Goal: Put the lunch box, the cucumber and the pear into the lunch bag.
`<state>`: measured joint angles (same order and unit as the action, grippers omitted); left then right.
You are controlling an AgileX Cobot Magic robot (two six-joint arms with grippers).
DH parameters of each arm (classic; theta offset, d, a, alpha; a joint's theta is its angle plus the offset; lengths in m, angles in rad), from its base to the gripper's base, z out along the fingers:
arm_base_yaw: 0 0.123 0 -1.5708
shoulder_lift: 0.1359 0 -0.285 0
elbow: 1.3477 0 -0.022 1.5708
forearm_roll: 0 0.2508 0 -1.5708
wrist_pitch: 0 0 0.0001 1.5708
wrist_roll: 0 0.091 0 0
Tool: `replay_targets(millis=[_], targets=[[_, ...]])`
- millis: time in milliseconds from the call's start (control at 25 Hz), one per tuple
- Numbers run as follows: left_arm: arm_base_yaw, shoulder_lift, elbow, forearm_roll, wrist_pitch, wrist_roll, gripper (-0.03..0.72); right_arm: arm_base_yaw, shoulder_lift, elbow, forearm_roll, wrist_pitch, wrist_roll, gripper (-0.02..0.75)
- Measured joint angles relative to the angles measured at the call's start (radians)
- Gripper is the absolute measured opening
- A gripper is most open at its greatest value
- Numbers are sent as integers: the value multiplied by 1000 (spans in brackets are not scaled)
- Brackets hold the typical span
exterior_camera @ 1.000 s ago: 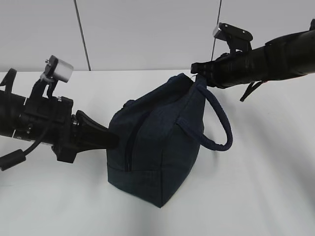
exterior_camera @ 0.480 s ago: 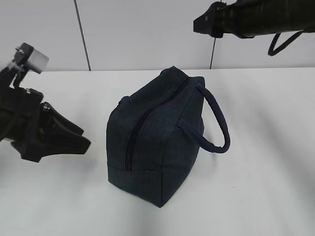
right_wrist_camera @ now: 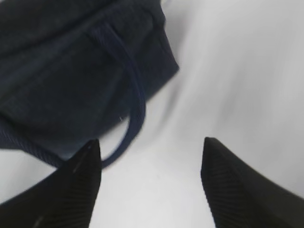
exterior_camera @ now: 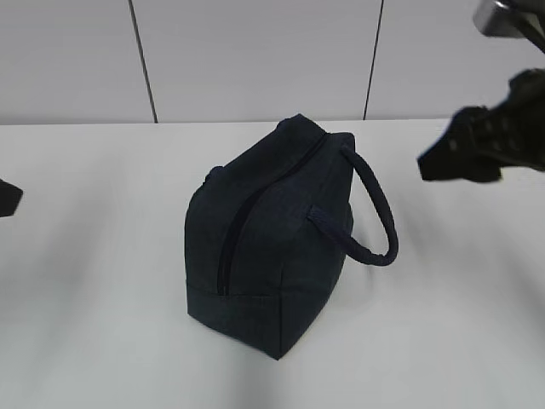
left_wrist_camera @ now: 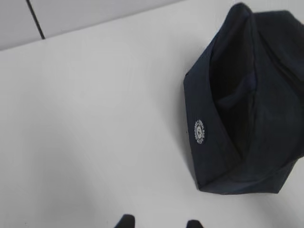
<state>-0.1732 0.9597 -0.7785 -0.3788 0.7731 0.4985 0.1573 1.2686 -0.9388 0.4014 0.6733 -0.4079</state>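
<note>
The dark navy lunch bag (exterior_camera: 268, 247) stands on the white table with its top zipper shut and its padded loop handle (exterior_camera: 375, 213) hanging to the right. It also shows in the left wrist view (left_wrist_camera: 242, 109) and the right wrist view (right_wrist_camera: 71, 76). The lunch box, the cucumber and the pear are out of view. My left gripper (left_wrist_camera: 156, 223) is open and empty, off the bag's left; only a tip shows at the exterior view's left edge (exterior_camera: 7, 198). My right gripper (right_wrist_camera: 149, 147) is open and empty, to the right of the handle (exterior_camera: 464, 158).
The white table (exterior_camera: 443, 341) runs all round the bag. A pale panelled wall (exterior_camera: 255, 60) with dark seams stands behind it.
Both arms have drawn away from the bag: the left gripper back to the left edge, the right gripper up off the handle and then out to the right. The handle has dropped.
</note>
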Motion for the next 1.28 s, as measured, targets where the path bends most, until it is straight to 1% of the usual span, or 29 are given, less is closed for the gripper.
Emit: replay_targets(millis=[160,240,320,480,640,840,960,1080,1280], targets=[[0,-145,22,39,66,-108,203,0,-212,137,-246,84,226,505],[0,-217,58,68,84,-153,201,0,-321,195,-326,128,304,505],[0,-289,104,88,105,-199,199,0,-432,250,-370,172,341,505],[0,-434,165,108,179,-244,199,0,-618,310,-388,258,372,505],[0,-575,189,196,260,-296,198,0,-758,359,-392,333,380,504],[0,-748,219,255,278,-317,190,0,-906,419,-394,364,380,504],[0,-832,225,326,299,-325,179,0,-988,419,-401,364,376,503],[0,-905,248,384,332,-367,177,0,-1061,419,-401,385,346,503],[0,-969,249,399,339,-388,177,0,-1191,441,-401,453,306,502]])
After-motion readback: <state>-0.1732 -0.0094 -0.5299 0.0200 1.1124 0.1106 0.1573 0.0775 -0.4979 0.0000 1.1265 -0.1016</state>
